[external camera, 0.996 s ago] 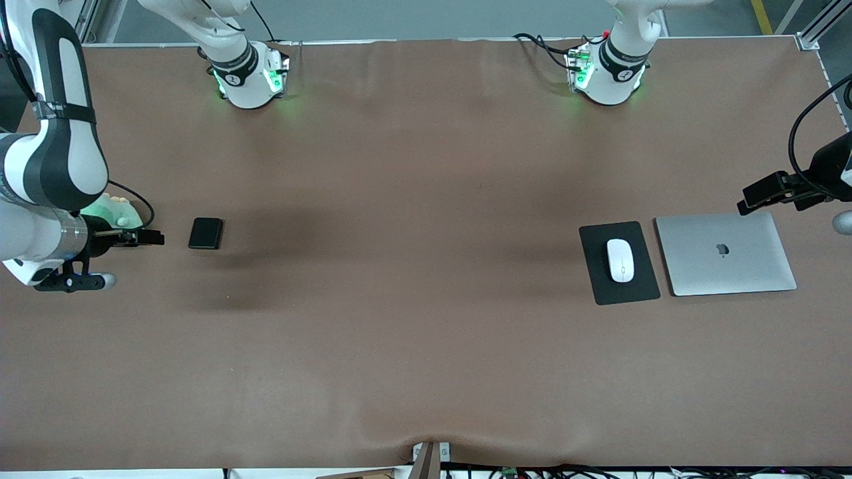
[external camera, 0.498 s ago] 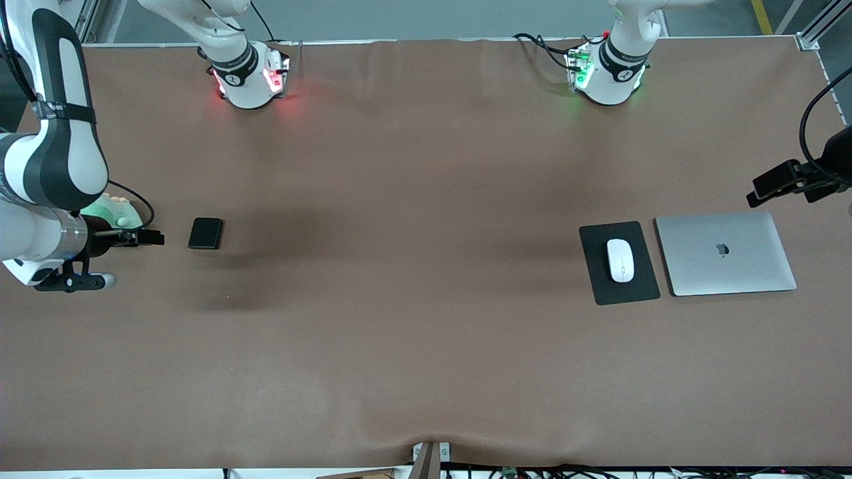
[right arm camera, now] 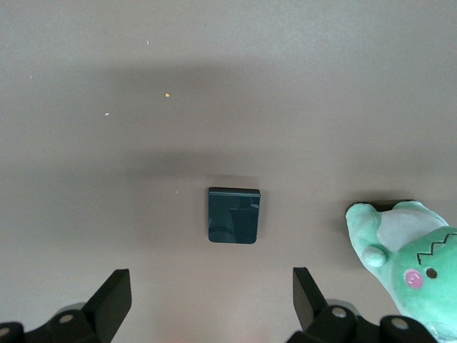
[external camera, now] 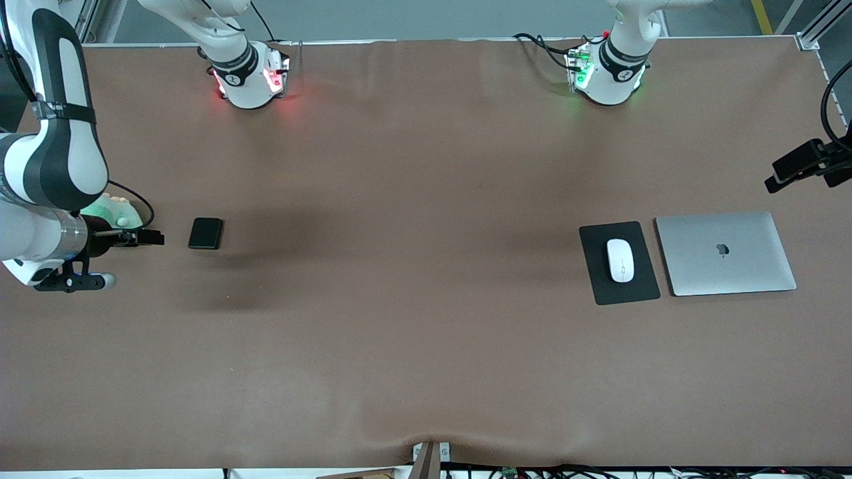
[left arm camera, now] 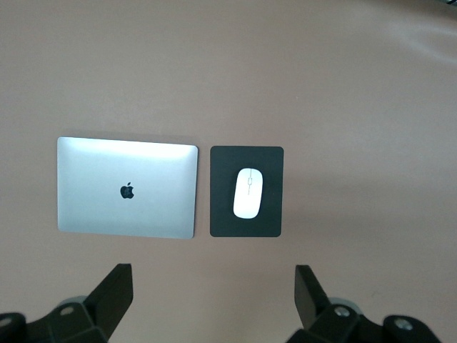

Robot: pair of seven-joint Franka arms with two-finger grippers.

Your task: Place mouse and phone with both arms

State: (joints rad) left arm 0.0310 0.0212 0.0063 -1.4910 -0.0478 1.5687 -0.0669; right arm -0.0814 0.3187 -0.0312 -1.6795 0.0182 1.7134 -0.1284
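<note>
The small white glossy oval mouse (external camera: 620, 260) lies on the flat black rectangular mouse pad (external camera: 599, 289), just beside the closed silver laptop (external camera: 725, 254), toward the left arm's end of the brown-covered table (external camera: 426, 346). At about the same distance from the front camera, toward the right arm's end, the small black rounded phone (external camera: 206, 233) lies flat, near a pale green plush toy (external camera: 113, 211). The right gripper (right arm camera: 207, 300), fingers fully spread and empty, hangs above the phone and is unchanged over the last second; its base light has turned from green to red. The left gripper (left arm camera: 214, 300), equally wide and empty, has drawn up and outward toward the table's edge, away from the laptop. Both objects appear placed; the retreat suggests completion.
</note>
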